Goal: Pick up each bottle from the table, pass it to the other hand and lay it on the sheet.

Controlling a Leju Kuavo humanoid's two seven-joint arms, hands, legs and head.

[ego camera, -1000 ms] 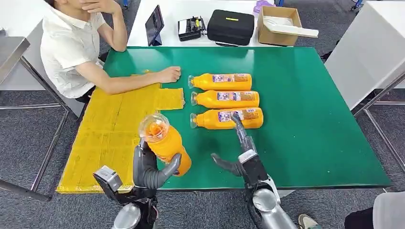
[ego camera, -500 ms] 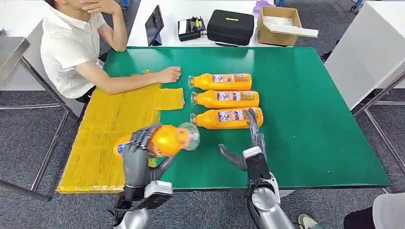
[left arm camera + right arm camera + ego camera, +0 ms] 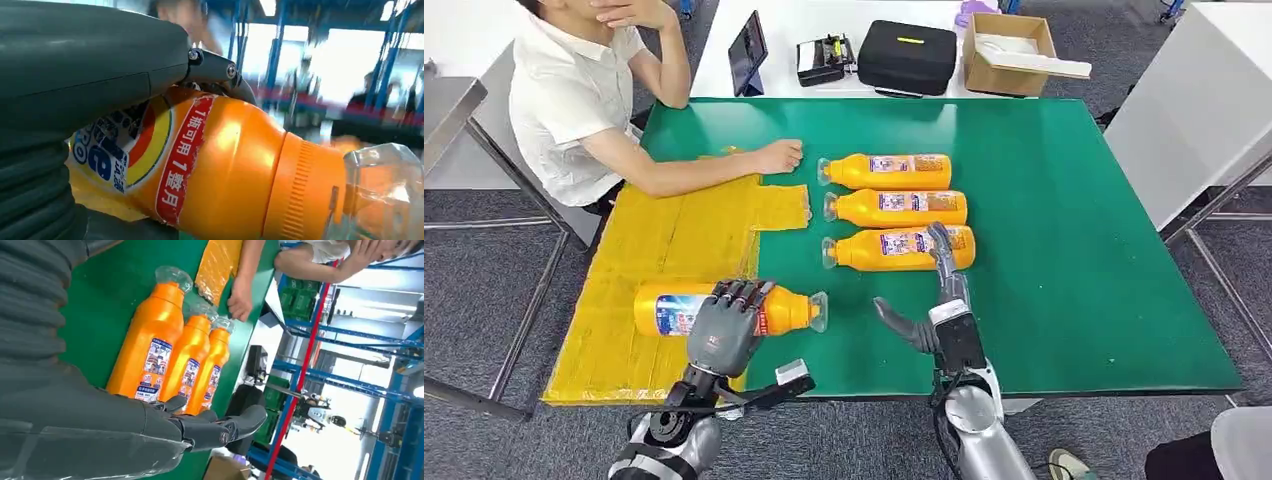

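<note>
My left hand [image 3: 722,335] grips an orange bottle [image 3: 724,310] around its middle. The bottle lies level, its base over the yellow sheet [image 3: 654,250] and its clear cap over the green table [image 3: 1064,240]. Up close, the left wrist view has the bottle [image 3: 225,165] under my left hand [image 3: 75,75]. Three more orange bottles lie side by side in the middle of the table, the nearest [image 3: 894,249] just beyond my right hand [image 3: 936,300]. That hand is open, fingers spread toward that bottle's base, holding nothing. The right wrist view has the three bottles [image 3: 150,340] past my right hand [image 3: 200,427].
A person sits at the table's far left, a hand [image 3: 776,156] resting at the sheet's far corner. Behind the table stand a tablet [image 3: 747,52], a black case [image 3: 907,56] and a cardboard box [image 3: 1009,50]. A white table [image 3: 1194,110] stands at the right.
My left hand has turned the bottle from upright to level and lowered it toward the sheet, cap pointing right. My right hand has shifted slightly toward the nearest lying bottle.
</note>
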